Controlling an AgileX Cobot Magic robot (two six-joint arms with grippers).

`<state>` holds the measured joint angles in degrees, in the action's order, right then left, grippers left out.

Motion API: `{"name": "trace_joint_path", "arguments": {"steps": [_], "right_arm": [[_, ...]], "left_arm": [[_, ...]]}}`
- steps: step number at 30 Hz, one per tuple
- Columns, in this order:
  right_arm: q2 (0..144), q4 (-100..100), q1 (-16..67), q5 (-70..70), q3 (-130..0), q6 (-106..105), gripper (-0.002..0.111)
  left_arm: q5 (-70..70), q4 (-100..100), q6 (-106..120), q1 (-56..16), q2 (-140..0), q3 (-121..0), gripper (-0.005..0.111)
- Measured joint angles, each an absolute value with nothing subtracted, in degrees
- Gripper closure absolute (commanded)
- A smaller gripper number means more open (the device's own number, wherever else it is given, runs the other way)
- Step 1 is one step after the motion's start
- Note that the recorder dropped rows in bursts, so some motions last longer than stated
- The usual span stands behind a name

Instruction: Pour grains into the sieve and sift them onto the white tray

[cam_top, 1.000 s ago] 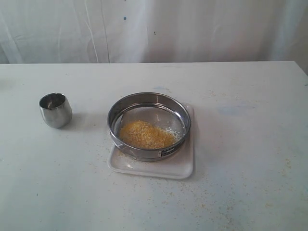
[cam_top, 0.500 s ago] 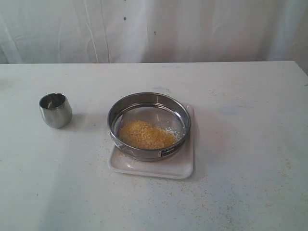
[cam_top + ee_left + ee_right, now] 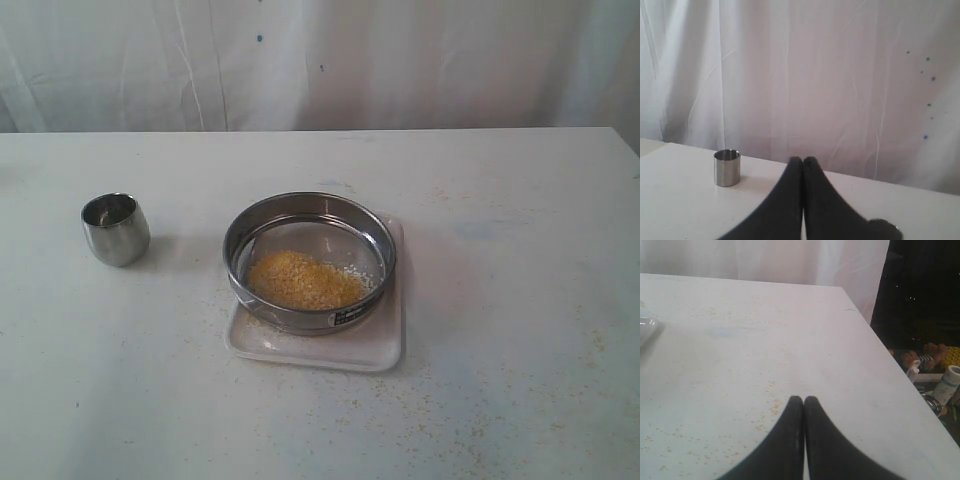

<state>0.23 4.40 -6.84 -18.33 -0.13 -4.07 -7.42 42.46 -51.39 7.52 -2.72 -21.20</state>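
The steel sieve [image 3: 310,262] rests on the white tray [image 3: 385,345] in the middle of the table. A yellow heap of grains [image 3: 303,280] with a few whitish bits lies on its mesh. Neither arm shows in the exterior view. My left gripper [image 3: 803,160] is shut and empty, raised over the table, well apart from the small steel cup [image 3: 727,167]. My right gripper [image 3: 803,399] is also shut and empty, over bare tabletop to the right of the tray, whose corner [image 3: 646,326] just shows in the right wrist view.
The small rounded steel cup [image 3: 115,228] stands upright on the left of the table. Loose spilled grains [image 3: 771,405] dot the tabletop around and right of the tray. The table's right edge [image 3: 890,357] drops to a dark area with clutter.
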Motion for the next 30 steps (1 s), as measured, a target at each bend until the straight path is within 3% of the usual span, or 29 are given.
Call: {"name": "trace_joint_path", "arguments": {"steps": [9, 18, 30], "right_arm": [[0.23, 4.4, -6.84, -18.33, -0.13, -4.07, 0.108], [0.23, 4.4, -6.84, -18.33, -0.13, -4.07, 0.108], [0.23, 4.4, -6.84, -18.33, -0.13, -4.07, 0.108]], "left_arm": [[-9.6, 1.13, 3.11, 7.52, -0.72, -9.46, 0.107], [-20.18, -2.42, 5.18, 7.52, -0.22, -2.78, 0.107], [-19.91, -2.41, 5.07, 7.52, -0.22, -0.54, 0.107]]}}
